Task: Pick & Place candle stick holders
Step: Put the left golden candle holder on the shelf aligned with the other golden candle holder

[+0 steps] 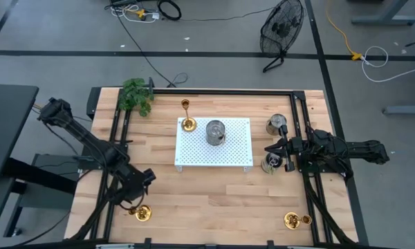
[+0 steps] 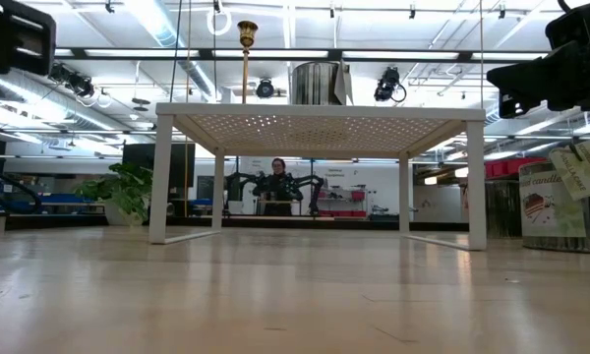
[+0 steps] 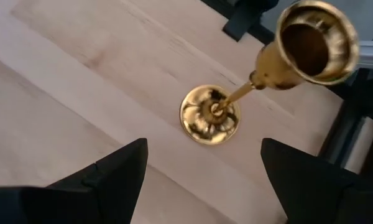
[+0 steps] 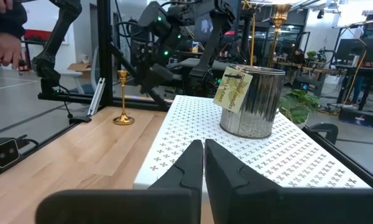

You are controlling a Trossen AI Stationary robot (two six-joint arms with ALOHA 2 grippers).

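Left claw (image 1: 140, 199): near front-left corner of desk (image 1: 214, 197), above a tall holder (image 1: 143, 213); fingers (image 3: 112, 174) spread wide apart, nothing between them
Tall holder, front left: upright on bare wood, gold, slim stem, round dished base; seen from above in left wrist view (image 3: 248, 87), base between the two fingers but below them, not touched
Right claw (image 1: 271, 148): at right edge of rack (image 1: 194, 149); fingers (image 4: 193, 165) pressed together, empty
Rack: white, perforated, on legs, mid-desk
Holder on rack (image 1: 187, 116): upright at rear-left corner, tall stem (image 2: 246, 59)
Holder, front right (image 1: 293, 220): gold, on desk near right rail, well apart from both claws
Tins: one on rack (image 1: 215, 131) with paper tag; two on desk right of rack (image 1: 277, 124)
Plant (image 1: 135, 95): rear-left of desk
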